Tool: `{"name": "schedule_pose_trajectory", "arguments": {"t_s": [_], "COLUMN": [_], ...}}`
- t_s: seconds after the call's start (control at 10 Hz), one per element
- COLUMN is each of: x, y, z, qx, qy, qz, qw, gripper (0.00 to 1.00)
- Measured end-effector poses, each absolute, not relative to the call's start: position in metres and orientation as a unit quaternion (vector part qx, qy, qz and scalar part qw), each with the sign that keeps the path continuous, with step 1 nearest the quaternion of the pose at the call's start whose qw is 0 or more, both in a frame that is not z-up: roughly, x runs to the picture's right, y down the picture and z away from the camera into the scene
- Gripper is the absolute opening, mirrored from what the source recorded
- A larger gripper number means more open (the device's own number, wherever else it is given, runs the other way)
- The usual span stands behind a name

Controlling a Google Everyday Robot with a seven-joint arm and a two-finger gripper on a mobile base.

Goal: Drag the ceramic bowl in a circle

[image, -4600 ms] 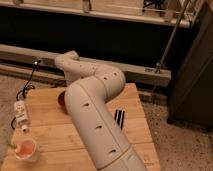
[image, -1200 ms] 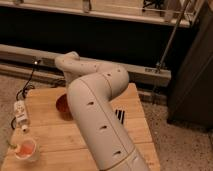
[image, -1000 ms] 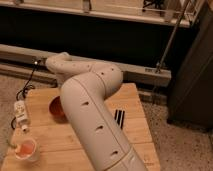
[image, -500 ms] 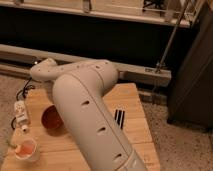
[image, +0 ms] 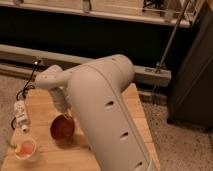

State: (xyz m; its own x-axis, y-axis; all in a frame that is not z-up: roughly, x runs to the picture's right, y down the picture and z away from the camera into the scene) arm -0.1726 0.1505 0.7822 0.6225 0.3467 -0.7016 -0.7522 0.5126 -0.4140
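Note:
The ceramic bowl (image: 61, 128) is a small, round, glossy reddish-brown bowl on the wooden table (image: 136, 109), left of the middle and toward the front. My gripper (image: 68, 116) reaches down from the white arm (image: 100, 100) and meets the bowl at its upper right rim. The wide arm link hides the table's middle and right.
A clear cup with orange-pink contents (image: 26, 149) stands at the front left, close to the bowl. A white block (image: 21, 111) with a black cable (image: 29, 86) lies at the left edge. A dark cabinet (image: 192, 75) and a metal pole (image: 170, 37) stand to the right.
The arm has swung left and toward the front. The bowl has slid with the gripper from the table's back middle to the front left, nearer the cup.

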Motion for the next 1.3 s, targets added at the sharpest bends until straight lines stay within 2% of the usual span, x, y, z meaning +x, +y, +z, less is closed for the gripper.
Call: {"name": "schedule_pose_trajectory", "arguments": {"t_s": [0.3, 0.8, 1.3], "x": [-0.114, -0.054, -0.023], "y": [0.15, 0.137, 0.092], "z": [0.785, 0.827, 0.876], "qx": [-0.355, -0.327, -0.297], "qy": [0.309, 0.351, 0.366], "qz": [0.378, 0.441, 0.537], "qw": [0.797, 0.758, 0.699], "gripper": [0.0, 0.0, 0.0]}}
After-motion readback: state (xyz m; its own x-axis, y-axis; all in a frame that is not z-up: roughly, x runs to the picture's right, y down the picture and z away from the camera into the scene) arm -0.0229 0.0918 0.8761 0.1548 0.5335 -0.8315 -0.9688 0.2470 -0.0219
